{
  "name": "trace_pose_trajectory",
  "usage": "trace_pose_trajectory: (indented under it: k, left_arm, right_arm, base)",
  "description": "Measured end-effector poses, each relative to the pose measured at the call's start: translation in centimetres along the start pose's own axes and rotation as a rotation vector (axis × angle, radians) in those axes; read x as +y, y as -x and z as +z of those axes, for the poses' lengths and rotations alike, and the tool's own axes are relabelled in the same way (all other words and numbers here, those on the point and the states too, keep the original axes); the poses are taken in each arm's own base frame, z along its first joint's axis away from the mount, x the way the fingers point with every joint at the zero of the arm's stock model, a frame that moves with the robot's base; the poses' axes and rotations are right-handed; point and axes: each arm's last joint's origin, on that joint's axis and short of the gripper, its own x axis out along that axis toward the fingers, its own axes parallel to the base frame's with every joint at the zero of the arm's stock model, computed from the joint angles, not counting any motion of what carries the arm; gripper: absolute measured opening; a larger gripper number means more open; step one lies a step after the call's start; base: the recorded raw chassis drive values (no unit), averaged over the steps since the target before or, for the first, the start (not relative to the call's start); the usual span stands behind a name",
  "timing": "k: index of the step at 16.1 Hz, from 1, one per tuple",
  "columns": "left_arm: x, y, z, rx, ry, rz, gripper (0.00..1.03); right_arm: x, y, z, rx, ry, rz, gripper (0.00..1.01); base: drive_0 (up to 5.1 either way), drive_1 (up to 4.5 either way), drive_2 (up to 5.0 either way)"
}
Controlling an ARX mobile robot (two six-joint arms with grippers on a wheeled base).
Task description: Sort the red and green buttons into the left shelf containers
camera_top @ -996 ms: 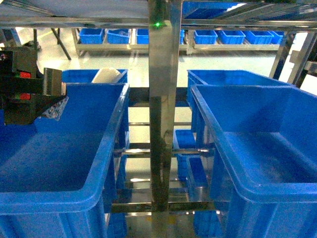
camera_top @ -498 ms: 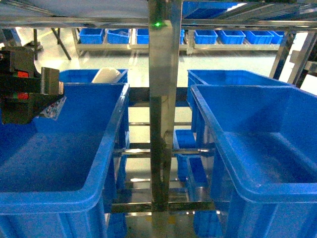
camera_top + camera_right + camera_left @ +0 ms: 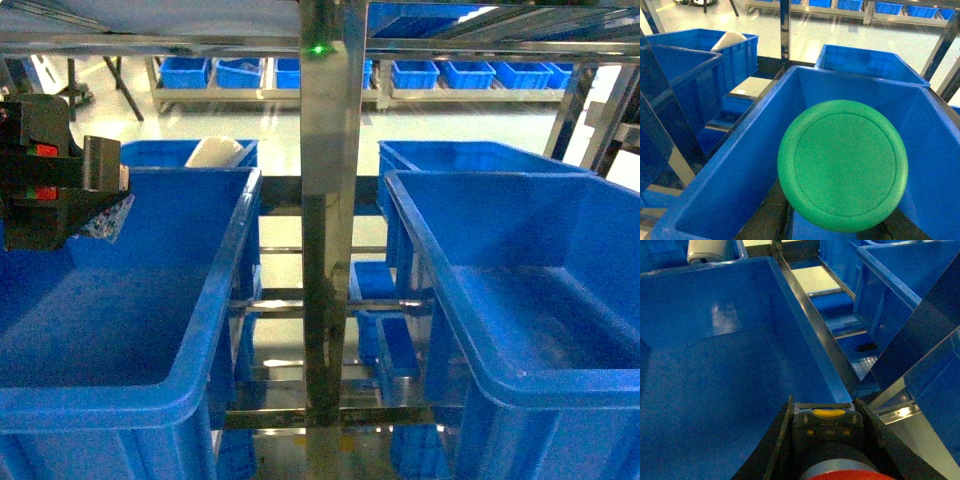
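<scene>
Nearest, two deep blue bins with thick rolled rims stand side by side on the shelf, parted by an upright steel post (image 3: 333, 200) that carries a small green light near its top. Nothing can be seen lying in the left bin (image 3: 190, 385); in the left wrist view its floor and walls show only glare. The right bin (image 3: 500, 375) likewise shows bare blue plastic inside.

Over the far left corner of the left bin hangs the left end effector (image 3: 95, 205), a dark block with small red marks. In the left wrist view its two dark fingers (image 3: 782, 440) sit tight against the sides of the red button (image 3: 827, 432), gripping it by its black body; a yellow tab and the word TOP show on that body, and a sliver of the red cap shows at the bottom edge.

The right end effector cannot be seen in the head view. In the right wrist view the green button (image 3: 842, 165) fills the middle, its round cap facing the camera above the right bin's interior; the fingers are hidden behind the cap, so I cannot tell how they stand.

Behind the left bin, another blue bin (image 3: 165, 152) holds a pale rounded object (image 3: 215, 150). Farther off, a low rack carries smaller blue bins (image 3: 415, 73) in a row.
</scene>
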Motion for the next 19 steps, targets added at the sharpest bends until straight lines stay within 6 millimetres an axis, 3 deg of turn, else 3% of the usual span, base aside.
trace_pose_trajectory:
  k: [9,14,15,16,17,19]
  left_arm:
    - [0.0,0.0,0.0,0.000,0.000,0.000,0.29]
    - [0.0,0.0,0.0,0.000,0.000,0.000,0.29]
    - [0.0,0.0,0.0,0.000,0.000,0.000,0.29]
    - [0.0,0.0,0.0,0.000,0.000,0.000,0.29]
    - [0.0,0.0,0.0,0.000,0.000,0.000,0.29]
    - [0.0,0.0,0.0,0.000,0.000,0.000,0.29]
  right_arm:
    - [-0.1,-0.1,0.0,-0.004,0.005,0.001,0.24]
    - [-0.8,-1.8,-1.4,0.058,0.005,0.003,0.24]
    - [-1.2,-2.6,-1.5,0.069,0.008,0.009,0.24]
    - [-2.6,-5.3,-1.5,0.104,0.002,0.022,0.24]
    - [-5.1,-10.3,-1.5,0.202,-0.023,0.033,0.24]
    - [-6.4,-13.8,-1.9,0.267,-0.017,0.065,0.24]
  base:
    - [0.0,0.00,0.0]
    - [0.0,0.00,0.0]
    - [0.0,0.00,0.0]
    - [0.0,0.00,0.0]
    - [0.0,0.00,0.0]
    - [0.0,0.00,0.0]
